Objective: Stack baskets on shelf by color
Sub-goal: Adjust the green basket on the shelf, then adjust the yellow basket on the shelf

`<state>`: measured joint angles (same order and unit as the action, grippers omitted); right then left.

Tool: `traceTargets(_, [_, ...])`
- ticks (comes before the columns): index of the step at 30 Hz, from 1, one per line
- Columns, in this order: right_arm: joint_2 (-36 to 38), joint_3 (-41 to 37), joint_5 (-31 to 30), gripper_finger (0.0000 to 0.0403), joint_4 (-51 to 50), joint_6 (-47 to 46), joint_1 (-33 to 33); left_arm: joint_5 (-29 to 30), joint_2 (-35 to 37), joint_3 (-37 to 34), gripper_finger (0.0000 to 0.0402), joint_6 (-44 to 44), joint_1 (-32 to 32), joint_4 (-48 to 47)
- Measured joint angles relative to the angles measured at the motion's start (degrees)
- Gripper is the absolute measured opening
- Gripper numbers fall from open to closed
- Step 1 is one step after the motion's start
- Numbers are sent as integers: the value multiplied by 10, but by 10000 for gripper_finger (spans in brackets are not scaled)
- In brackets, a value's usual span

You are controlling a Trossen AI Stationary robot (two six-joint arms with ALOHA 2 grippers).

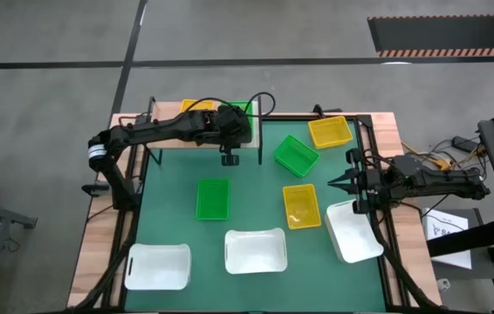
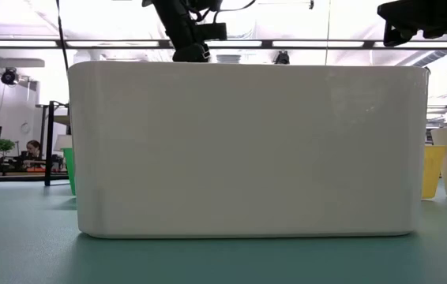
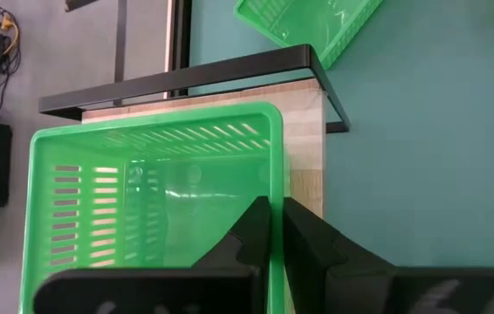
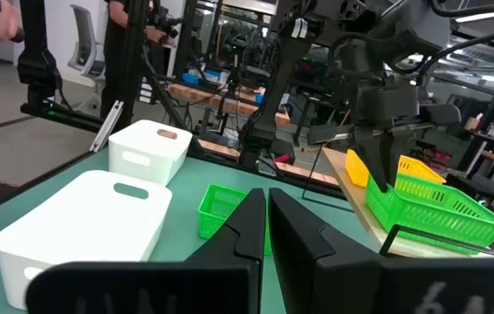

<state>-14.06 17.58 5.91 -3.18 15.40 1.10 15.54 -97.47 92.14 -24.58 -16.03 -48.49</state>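
Observation:
My left gripper (image 1: 232, 125) reaches over the wooden shelf (image 3: 305, 148) at the table's far edge and is shut on a green slotted basket (image 3: 151, 209). The basket sits over the plank's end, beside a yellow basket (image 4: 421, 171) on the shelf. I cannot tell whether the green basket rests on the plank. My right gripper (image 1: 341, 184) hovers shut and empty above the mat's right side. On the mat lie two green baskets (image 1: 213, 199) (image 1: 296, 154), two yellow baskets (image 1: 330, 132) (image 1: 300, 206) and three white ones (image 1: 158, 266) (image 1: 255, 250) (image 1: 352, 231). My left gripper pinches one side wall of the green basket at its top rim (image 3: 275, 187), one finger inside the basket and one outside. The fingers come from above, pointing down. The basket stays upright, its open side up, over the shelf's plank.
The nearest white basket (image 2: 247, 150) fills the low view. The shelf's black metal frame (image 3: 229, 74) juts out beyond the plank. Cables and a dark stand lie off the table's right edge. People show in the room beyond.

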Motion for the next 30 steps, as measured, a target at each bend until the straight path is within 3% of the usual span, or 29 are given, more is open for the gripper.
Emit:
traceTargets(5, [0, 0, 0, 11, 0, 0, 0, 0, 0, 0, 12, -7, 0, 0])
traceTargets(17, [0, 0, 0, 11, 0, -5, 0, 2, 36, 1, 105, -15, 1, -13])
traceTargets(25, [0, 0, 0, 11, 0, -6, 0, 15, 123, -12, 111, 9, -4, -168])
traceTargets(30, [0, 0, 0, 11, 0, -7, 0, 17, 164, -69, 111, 4, -28, -174])
